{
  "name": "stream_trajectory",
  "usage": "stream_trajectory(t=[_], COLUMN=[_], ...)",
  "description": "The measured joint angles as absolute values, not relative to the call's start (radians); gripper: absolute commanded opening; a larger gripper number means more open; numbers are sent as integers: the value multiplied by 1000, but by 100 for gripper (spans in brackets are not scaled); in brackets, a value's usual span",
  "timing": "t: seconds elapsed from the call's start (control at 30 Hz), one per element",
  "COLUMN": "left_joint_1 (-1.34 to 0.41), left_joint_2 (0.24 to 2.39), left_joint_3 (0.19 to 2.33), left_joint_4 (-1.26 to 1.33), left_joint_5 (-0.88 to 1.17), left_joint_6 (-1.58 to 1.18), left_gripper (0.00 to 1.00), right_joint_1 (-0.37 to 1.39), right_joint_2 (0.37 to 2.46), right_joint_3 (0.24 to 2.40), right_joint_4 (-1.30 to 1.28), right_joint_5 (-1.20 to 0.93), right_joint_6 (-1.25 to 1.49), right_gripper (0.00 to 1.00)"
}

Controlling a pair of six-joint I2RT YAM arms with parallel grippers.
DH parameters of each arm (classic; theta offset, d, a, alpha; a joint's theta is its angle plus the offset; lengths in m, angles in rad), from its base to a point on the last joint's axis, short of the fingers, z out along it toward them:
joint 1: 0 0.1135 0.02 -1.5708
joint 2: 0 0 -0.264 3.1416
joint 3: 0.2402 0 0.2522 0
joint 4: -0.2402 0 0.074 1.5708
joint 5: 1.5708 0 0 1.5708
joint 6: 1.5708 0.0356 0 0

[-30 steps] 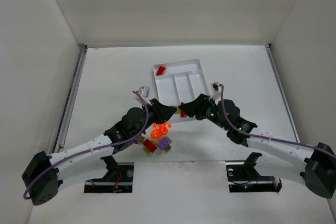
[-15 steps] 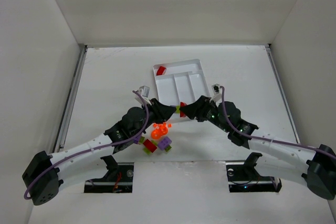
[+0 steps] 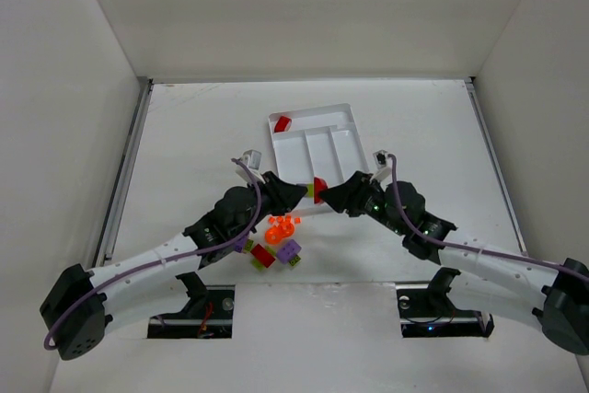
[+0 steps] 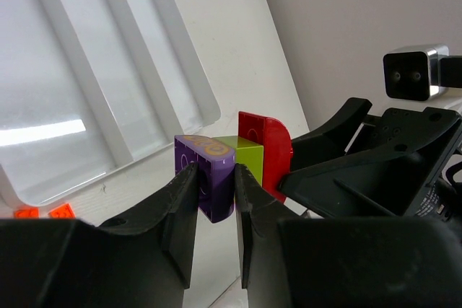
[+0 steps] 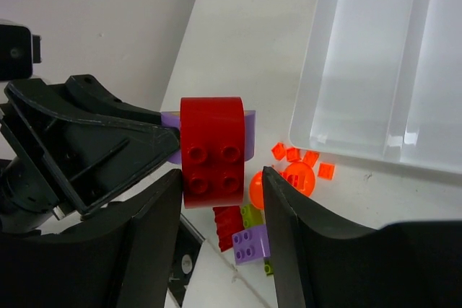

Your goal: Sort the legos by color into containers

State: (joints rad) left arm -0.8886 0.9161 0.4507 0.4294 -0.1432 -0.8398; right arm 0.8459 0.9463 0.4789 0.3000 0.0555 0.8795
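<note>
Stack of purple brick, green brick and red brick sits clenched by its purple end in the left end effector; the right end effector straddles the red brick with a gap on one side.

Three small plastic legos are pressed together in a row: a purple brick, a lime green brick and a red round-ended brick. The row is held off the table just beside the near edge of the white rectangular plastic tray — its crosswise section holds a small red brick. On the table nearby lies a loose cluster — translucent orange round pieces, a flat red brick and a purple studded brick.
</note>
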Motion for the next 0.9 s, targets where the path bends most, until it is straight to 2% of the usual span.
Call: stream_trajectory(t=[0.13,0.33,0.4,0.5,0.63,0.9], left_joint_1=[-889,-890,-892,-893,-893,-868], left_joint_2=[922,923,923,923,923,890], left_joint_3=[451,451,451,451,451,425], left_joint_4=[420,423,424,422,425,448], left_joint_5=[-146,-146,-144,-146,-147,-115], left_joint_6=[-834,-831,-832,-831,-831,-835], left_gripper=[6,6,6,6,5,4], right_joint_1=[846,846,846,846,846,834], right_joint_2=[971,979,989,998,996,937], right_joint_3=[479,478,476,476,475,474], right_joint_4=[310,332,346,358,361,329], right_joint_5=[46,33,25,18,18,8], right_joint_6=[880,882,883,884,887,885], right_gripper=[46,49,46,37,32,32])
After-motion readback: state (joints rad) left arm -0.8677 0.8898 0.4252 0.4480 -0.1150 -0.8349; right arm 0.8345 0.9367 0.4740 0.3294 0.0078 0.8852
